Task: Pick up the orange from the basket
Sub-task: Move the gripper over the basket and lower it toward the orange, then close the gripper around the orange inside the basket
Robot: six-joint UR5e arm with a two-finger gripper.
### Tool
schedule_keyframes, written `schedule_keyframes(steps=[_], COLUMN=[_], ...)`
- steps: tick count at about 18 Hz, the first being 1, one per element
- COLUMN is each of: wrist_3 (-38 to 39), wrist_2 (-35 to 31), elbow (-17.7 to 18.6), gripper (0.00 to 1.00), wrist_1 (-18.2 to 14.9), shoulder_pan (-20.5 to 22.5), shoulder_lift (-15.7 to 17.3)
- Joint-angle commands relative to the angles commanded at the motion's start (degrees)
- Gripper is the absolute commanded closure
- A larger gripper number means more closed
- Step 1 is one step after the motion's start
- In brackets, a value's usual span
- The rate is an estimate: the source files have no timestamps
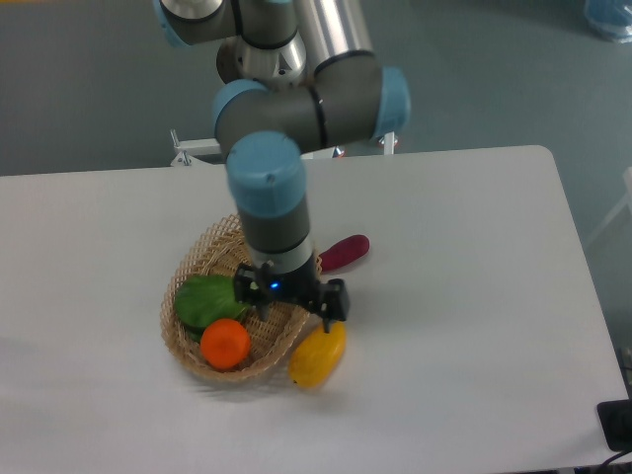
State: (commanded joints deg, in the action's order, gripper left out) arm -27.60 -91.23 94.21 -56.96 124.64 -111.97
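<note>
Tool [293, 301] with fingers spread open, hanging over the basket [197, 357], orange [226, 344] just below-left of it, yellow fruit [318, 357] just beneath its right finger, white worktop [474, 296] underneath.

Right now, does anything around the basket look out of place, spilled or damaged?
Nothing looks spilled or damaged. The orange and a leafy green vegetable lie in the basket. A yellow fruit sits on the table against its rim, and a dark red vegetable lies on the table just behind it. The gripper hovers open over the basket's right side.
</note>
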Motion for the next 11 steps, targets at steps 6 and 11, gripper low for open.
schedule_keyframes(steps=[6,11], wrist_3=[1.3,1.3], wrist_2=[6.4,6.5], elbow=[0.8,0.8], gripper=[0.0,0.0], wrist_1=[1.0,1.6], shoulder_pan=[-1.9,-2.0], shoulder_lift=[-2.7,-4.0])
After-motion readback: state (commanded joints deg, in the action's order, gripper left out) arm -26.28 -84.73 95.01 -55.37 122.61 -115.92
